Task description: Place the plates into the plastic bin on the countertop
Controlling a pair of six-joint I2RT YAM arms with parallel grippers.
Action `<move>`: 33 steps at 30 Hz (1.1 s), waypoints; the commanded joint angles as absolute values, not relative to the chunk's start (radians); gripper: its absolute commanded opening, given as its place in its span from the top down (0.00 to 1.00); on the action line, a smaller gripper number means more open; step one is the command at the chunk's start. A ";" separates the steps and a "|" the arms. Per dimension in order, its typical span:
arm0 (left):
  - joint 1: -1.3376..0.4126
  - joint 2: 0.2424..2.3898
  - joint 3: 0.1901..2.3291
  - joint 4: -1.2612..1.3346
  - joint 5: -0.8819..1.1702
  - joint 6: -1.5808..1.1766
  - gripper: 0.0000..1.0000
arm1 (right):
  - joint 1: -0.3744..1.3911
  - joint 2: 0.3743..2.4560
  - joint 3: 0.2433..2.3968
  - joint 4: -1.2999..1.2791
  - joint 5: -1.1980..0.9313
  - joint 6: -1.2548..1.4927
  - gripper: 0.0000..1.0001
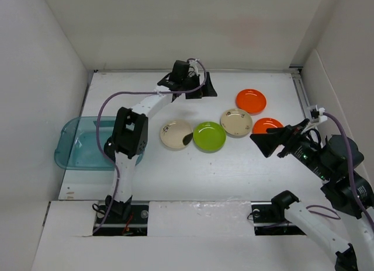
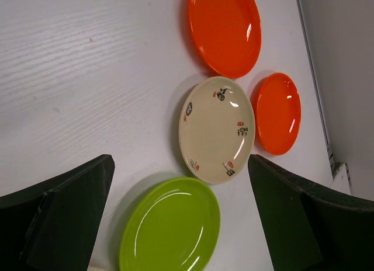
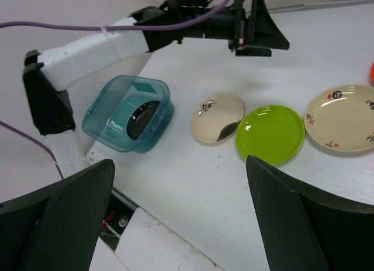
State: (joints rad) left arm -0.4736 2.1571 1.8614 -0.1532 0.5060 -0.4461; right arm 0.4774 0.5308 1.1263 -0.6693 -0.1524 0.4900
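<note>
Five plates lie on the white countertop (image 1: 175, 172): a cream plate (image 1: 174, 134), a lime green plate (image 1: 209, 136), a second cream plate (image 1: 236, 122), an orange plate (image 1: 250, 100) and another orange plate (image 1: 266, 124) partly behind my right gripper (image 1: 272, 141). The teal plastic bin (image 1: 64, 143) sits at the left edge, and a black plate (image 3: 143, 118) lies inside it. My left gripper (image 1: 200, 91) hangs open above the far middle of the table, holding nothing. In the left wrist view the lime green plate (image 2: 170, 226) and a cream plate (image 2: 217, 129) lie below its open fingers (image 2: 58, 218). My right gripper (image 3: 179, 163) is open and empty over the near right.
White walls close in the table at the left, back and right. My left arm (image 1: 125, 136) reaches up past the bin's right side. A metal rail (image 1: 304, 96) runs along the right edge. The arm bases stand in cut-outs at the near edge (image 1: 123, 212).
</note>
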 commanded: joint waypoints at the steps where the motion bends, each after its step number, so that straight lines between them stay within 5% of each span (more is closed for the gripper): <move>1: -0.483 2.230 1.937 -0.112 0.612 -0.439 0.00 | 0.480 0.518 1.126 -0.624 -0.166 0.485 0.00; 15: -0.567 2.467 2.019 -0.038 0.773 -0.443 0.09 | 0.480 0.509 1.166 -0.666 -0.146 0.485 0.00; 20: -0.568 2.499 2.019 -0.038 0.742 -0.456 0.32 | 0.480 0.489 1.187 -0.675 -0.158 0.485 0.00; 26: -0.598 2.543 2.068 -0.094 0.686 -0.433 0.49 | 0.480 0.480 1.198 -0.684 -0.158 0.485 0.00; 33: -0.598 2.565 2.097 -0.138 0.559 -0.479 0.88 | 0.480 0.471 1.198 -0.693 -0.167 0.494 0.00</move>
